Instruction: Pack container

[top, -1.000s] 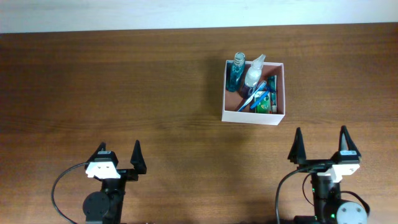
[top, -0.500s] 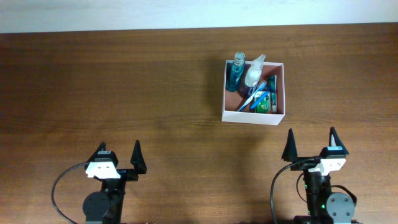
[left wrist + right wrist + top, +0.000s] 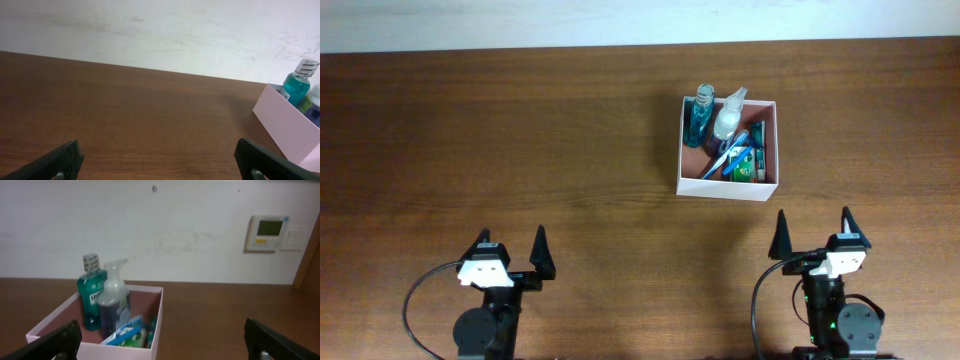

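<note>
The container [image 3: 720,188] lies ahead, slightly left, of your right gripper [image 3: 814,214]; the left gripper [image 3: 511,233] sits well apart. Both fingers spread, empty.

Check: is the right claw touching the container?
Apart. The overhead view shows a strip of bare table between the open right claw and the container.

— Can you read any writing here?
— None. The teal bottle [image 3: 90,311] in the container [image 3: 120,352] has a white label [image 3: 95,298], but its print is blurred. The wall panel [image 3: 269,232], far right, has a screen too small to read.
</note>
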{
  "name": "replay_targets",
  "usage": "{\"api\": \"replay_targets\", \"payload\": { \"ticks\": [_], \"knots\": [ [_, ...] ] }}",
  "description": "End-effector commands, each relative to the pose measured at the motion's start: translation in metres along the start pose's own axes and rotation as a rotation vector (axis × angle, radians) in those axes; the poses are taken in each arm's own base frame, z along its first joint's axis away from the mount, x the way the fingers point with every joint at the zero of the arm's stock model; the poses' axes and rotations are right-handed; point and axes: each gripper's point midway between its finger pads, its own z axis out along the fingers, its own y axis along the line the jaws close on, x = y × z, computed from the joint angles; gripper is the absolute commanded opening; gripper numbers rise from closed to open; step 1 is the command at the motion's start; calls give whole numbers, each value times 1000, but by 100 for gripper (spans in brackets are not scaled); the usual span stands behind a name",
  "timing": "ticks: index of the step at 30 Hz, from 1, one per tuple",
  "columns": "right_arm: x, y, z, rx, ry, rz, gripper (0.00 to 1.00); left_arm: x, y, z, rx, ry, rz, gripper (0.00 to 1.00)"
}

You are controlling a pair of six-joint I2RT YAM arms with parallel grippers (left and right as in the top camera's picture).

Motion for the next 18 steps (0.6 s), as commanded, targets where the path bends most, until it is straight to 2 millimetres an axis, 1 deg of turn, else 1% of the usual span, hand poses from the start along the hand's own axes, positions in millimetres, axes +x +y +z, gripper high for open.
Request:
{"api": "replay_targets", "payload": {
  "ticks": [1,5,6,10,18],
  "knots": [
    [0,3,-1,-13,-6,1,99,1,2,0,-11,1,2,100],
    [9,5,-1,-23,32,3,99,1,2,0,-11,1,2,100],
    [19,8,-1,-38,71,5,99,1,2,0,-11,1,2,100],
    [38,9,-3,-42,150,10,99,1,2,0,-11,1,2,100],
    [38,8,-3,-39,147,10,99,1,2,0,-11,1,2,99]
  ]
}}
